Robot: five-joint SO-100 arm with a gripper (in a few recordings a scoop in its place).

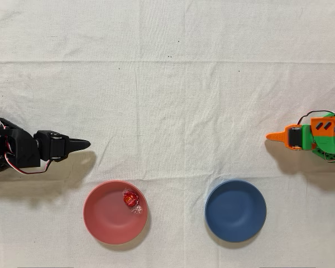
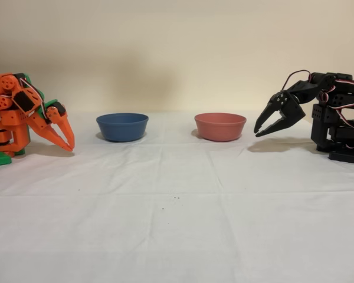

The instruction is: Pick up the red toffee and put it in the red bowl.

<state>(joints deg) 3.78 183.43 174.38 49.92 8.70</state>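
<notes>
- Already the red toffee (image 1: 130,199) lies inside the red bowl (image 1: 103,226), up against the inner wall on the side nearest the blue bowl, its clear twisted end pointing toward the picture's lower edge.
- From the fixed view the sweet is hidden behind the red bowl's (image 2: 220,127) wall, so only the overhead view shows it.
- The black arm's tool (image 2: 262,127) hangs in the air just beside the red bowl, outside its rim and above the bench (image 2: 177,224); its two fingers stand apart with nothing between them.
- In the overhead view the tool (image 1: 85,144) looks like a single dark point, beyond the bowl's rim on the side away from the picture's lower edge, with its shadow falling on the cloth toward the bowl.
- That pose, folded back toward the arm's base and empty, reads to me as a rest position, so I judge the task done.
- The dark blue bowl (image 1: 235,210) sits well apart from the red bowl along the same line on the white cloth (image 1: 167,84), and it is empty.
- The orange arm (image 2: 29,118) stands idle beyond the blue bowl, on the far side from the red bowl.
- Judging by its resting place against the wall, the toffee seems settled.
</notes>
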